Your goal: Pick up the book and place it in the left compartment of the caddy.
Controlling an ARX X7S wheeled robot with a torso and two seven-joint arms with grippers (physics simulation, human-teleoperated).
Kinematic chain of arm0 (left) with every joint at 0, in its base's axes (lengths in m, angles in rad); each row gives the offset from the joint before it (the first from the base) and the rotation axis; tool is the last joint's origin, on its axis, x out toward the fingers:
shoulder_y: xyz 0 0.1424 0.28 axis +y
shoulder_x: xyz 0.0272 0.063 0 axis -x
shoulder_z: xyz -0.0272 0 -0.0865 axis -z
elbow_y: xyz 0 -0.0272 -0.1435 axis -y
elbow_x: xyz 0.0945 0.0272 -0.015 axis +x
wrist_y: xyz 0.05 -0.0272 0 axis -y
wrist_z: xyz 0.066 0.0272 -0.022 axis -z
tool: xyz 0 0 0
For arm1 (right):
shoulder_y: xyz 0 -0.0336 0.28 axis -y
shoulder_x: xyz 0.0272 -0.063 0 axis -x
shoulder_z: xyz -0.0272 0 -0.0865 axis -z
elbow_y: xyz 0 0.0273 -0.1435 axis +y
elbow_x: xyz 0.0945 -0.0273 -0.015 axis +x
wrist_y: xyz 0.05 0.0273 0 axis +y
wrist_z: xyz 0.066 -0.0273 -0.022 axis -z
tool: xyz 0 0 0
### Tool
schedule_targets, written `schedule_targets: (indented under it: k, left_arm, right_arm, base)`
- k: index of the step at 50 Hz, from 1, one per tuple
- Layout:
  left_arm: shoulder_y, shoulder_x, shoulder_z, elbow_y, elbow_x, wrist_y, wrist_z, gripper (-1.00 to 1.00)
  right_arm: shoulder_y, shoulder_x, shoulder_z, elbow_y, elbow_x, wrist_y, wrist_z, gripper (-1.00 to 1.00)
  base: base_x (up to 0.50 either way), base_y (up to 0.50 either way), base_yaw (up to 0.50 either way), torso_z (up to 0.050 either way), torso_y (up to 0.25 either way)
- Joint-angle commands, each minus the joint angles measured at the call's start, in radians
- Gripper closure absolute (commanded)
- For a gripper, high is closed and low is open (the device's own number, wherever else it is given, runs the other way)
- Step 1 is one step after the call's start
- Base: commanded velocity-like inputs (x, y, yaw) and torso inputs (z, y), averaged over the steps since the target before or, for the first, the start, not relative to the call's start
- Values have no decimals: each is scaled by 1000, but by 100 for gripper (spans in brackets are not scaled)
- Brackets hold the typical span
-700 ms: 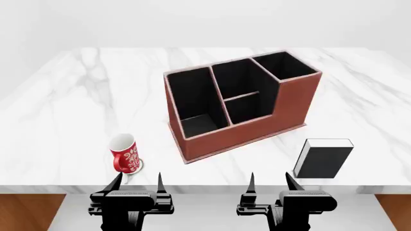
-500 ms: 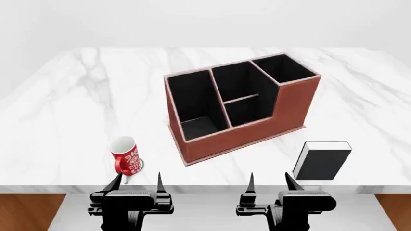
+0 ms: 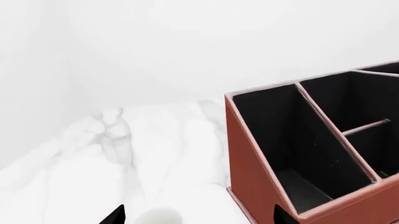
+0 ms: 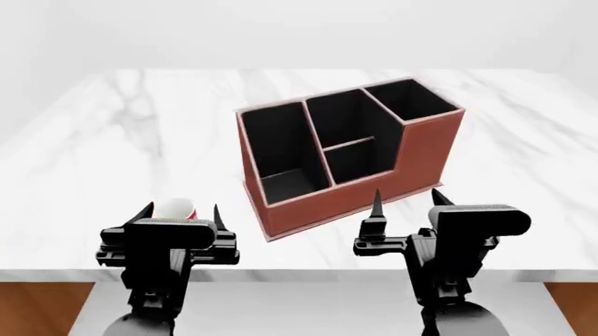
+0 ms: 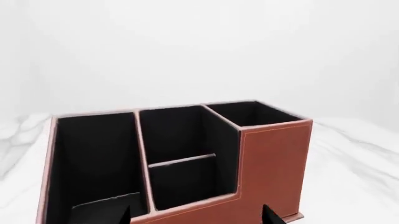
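**Mia:** What are the grippers doing?

**Ben:** The right gripper [image 4: 407, 203] is at the lower right of the head view. Its two fingers stand wide apart and hold nothing. The left gripper [image 4: 178, 212] at the lower left is spread wide too, with nothing in it. A mug [image 3: 159, 217] sits just past its fingers.

**Mia:** Where is the book?

**Ben:** I can't see it in any view. It may hide behind the right gripper.

**Mia:** And the caddy [image 4: 421, 150]?

**Ben:** In the middle of the table [image 4: 112, 140], turned a bit. The left compartment [image 4: 280, 150] is the long slot, and I see nothing in it.

**Mia:** How will the book feel?

**Ben:** I think stiff and a bit heavy, with smooth covers that can slip. Squeeze both covers near the middle, so it does not tip. Then it can go in the slot on its edge.
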Motion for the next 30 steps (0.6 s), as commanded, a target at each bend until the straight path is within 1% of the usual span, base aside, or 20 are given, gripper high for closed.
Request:
schedule_targets:
  k: [1,10,17,30]
  left_arm:
    - [-26,-13,-2,67,-21,-87,-14,-100]
    - [-24,-25,8,53,-14,-69,-31,-100]
    - [-21,-33,12,45,-18,-64,-37,-100]
    - [-26,-42,13,56,-30,-73,-48,-100]
  right_arm:
    - [47,21,10,-56,26,101,13,-100]
    - [57,33,21,-57,33,100,26,-100]
    - [50,39,12,-21,22,64,37,-100]
    - [58,46,19,-36,42,87,49,-100]
  base:
    - [0,-500,0,0,0]
    - [0,-500,0,0,0]
    - [0,-500,0,0,0]
    - [0,-500,0,0,0]
